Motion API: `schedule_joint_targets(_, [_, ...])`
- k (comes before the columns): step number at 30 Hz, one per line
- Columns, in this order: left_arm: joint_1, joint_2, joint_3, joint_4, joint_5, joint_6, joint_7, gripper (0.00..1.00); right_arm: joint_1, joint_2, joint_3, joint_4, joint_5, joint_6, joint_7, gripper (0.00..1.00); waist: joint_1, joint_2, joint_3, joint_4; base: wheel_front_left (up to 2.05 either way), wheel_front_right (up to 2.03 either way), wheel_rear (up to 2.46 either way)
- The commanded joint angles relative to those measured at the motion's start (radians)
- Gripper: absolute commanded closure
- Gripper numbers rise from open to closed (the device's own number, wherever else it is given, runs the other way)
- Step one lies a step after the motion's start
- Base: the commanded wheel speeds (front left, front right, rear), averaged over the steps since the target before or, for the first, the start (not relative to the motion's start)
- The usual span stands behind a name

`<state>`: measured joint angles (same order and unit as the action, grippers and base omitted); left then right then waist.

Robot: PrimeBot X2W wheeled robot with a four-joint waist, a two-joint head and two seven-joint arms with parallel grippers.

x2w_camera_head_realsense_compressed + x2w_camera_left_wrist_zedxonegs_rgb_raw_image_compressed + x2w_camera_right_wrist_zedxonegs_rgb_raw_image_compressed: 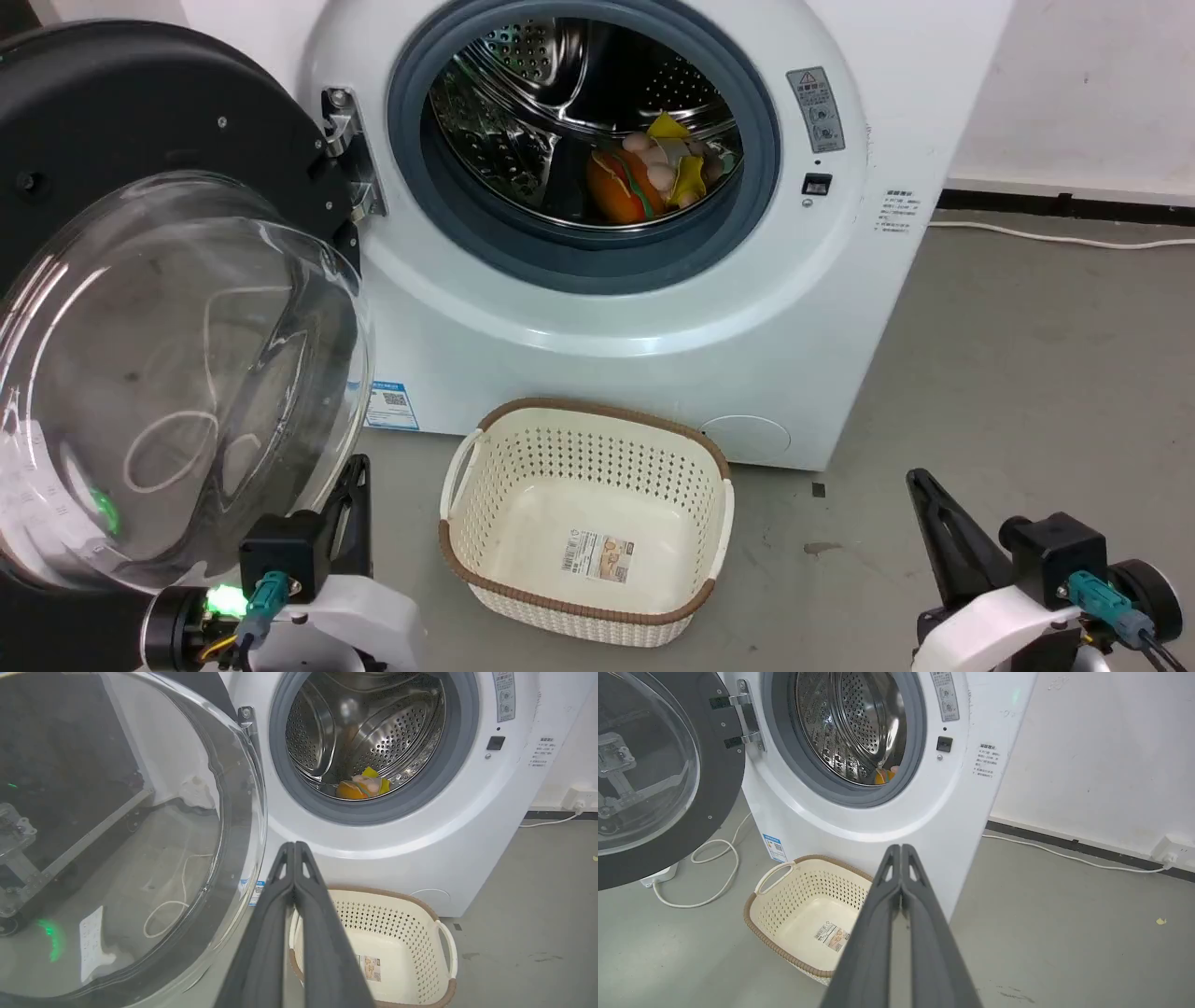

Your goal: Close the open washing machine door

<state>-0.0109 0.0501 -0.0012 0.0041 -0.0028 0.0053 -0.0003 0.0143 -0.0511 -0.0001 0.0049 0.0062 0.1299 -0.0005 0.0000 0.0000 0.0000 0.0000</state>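
Note:
The white washing machine [635, 317] stands ahead with its steel drum exposed; soft toys lie inside the drum. Its round black-rimmed door [168, 373] with the bulging glass bowl is swung wide open to the left on its hinge [347, 154]. My left gripper [353, 478] sits low at the lower left, just beside the glass bowl's lower right edge, fingers shut on nothing. In the left wrist view the door [117, 849] is close on the left of my left gripper [295, 845]. My right gripper [920, 483] rests at the lower right, shut and empty, as the right wrist view [901, 848] confirms.
A cream perforated basket [700, 495] with a brown rim stands empty on the grey floor right in front of the machine, between my arms. A white cable [714, 872] loops on the floor under the door. A wall and power cord [1055, 238] lie to the right.

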Motion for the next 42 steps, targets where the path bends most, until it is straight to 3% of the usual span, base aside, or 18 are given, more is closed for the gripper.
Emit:
schedule_joint_targets(1, [0.011, 0.000, 0.001, -0.004, 0.003, -0.005, 0.000, 1.00, -0.014, 0.001, 0.000, -0.005, -0.006, 0.001, 0.000, 1.00, 0.0000, 0.0000, 0.000, 0.000, 0.00, 0.00, 0.00])
schedule_joint_targets(42, [0.011, 0.000, 0.001, -0.004, 0.003, -0.005, 0.000, 1.00, -0.014, 0.001, 0.000, -0.005, -0.006, 0.001, 0.000, 1.00, 0.0000, 0.0000, 0.000, 0.000, 0.00, 0.00, 0.00])
